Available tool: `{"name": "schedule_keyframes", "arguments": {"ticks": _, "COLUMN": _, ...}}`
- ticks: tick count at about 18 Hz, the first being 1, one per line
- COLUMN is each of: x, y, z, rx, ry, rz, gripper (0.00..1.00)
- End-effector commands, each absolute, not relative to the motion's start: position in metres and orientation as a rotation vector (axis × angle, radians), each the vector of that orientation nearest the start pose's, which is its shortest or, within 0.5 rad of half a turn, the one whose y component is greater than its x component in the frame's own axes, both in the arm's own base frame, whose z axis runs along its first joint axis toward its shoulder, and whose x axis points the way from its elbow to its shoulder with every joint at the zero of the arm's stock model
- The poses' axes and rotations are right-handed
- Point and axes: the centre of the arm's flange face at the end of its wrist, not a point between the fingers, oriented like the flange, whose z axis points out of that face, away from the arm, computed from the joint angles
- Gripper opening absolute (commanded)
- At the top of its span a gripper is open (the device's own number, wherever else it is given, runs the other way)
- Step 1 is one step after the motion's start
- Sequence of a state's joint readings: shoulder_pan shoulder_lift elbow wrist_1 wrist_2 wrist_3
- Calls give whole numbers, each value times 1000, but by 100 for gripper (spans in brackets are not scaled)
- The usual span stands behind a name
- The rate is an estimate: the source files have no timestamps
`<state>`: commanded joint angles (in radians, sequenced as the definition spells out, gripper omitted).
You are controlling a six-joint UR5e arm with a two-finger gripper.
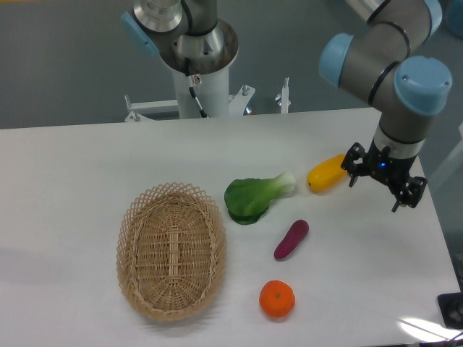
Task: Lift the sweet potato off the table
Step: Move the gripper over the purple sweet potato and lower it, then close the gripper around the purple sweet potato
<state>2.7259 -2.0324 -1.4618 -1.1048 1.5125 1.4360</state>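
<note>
While its two fingers stand spread and grip nothing, the robot's hand [383, 182] hangs near the right-hand edge of the white counter [72, 166], with the sweet potato [291, 239] lying untouched on the surface, well apart from the hand, toward the front edge and further in from the side edge. The purple vegetable lies at a slant, one rounded end pointing back toward the hand. It looks small, light and stiff, with a smooth skin that may slip under hard pads; the best hold is probably across its narrow middle, with the jaws turned square to its long axis. A yellow vegetable [327, 173] lies just beside the hand, on the side facing the sweet potato, and could be brushed on a low sweep across. Beyond it, a leafy green [255, 196] lies near the sweet potato's upper end. An orange fruit [277, 299] sits near its lower end. A wicker basket [171, 249] stands farthest from the hand, clear of the approach.
</note>
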Motion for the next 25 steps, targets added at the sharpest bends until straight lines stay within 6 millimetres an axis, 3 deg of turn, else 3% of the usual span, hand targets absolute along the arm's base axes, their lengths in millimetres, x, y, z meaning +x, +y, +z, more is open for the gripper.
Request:
{"name": "schedule_keyframes", "arguments": {"ticks": 5, "x": -544, "y": 423, "z": 271, "rx": -3007, "ry": 324, "rz": 211, "gripper": 100}}
{"name": "schedule_keyframes", "arguments": {"ticks": 9, "x": -519, "y": 441, "z": 255, "rx": -3019, "ry": 271, "rz": 156, "gripper": 100}}
{"name": "schedule_keyframes", "arguments": {"ticks": 13, "x": -502, "y": 437, "z": 238, "rx": -3035, "ry": 273, "rz": 104, "gripper": 100}}
{"name": "schedule_keyframes", "arguments": {"ticks": 18, "x": -467, "y": 457, "z": 214, "rx": -3037, "ry": 249, "rz": 90, "gripper": 100}}
{"name": "schedule_keyframes", "arguments": {"ticks": 25, "x": -447, "y": 465, "z": 199, "rx": -3050, "ry": 273, "rz": 68, "gripper": 100}}
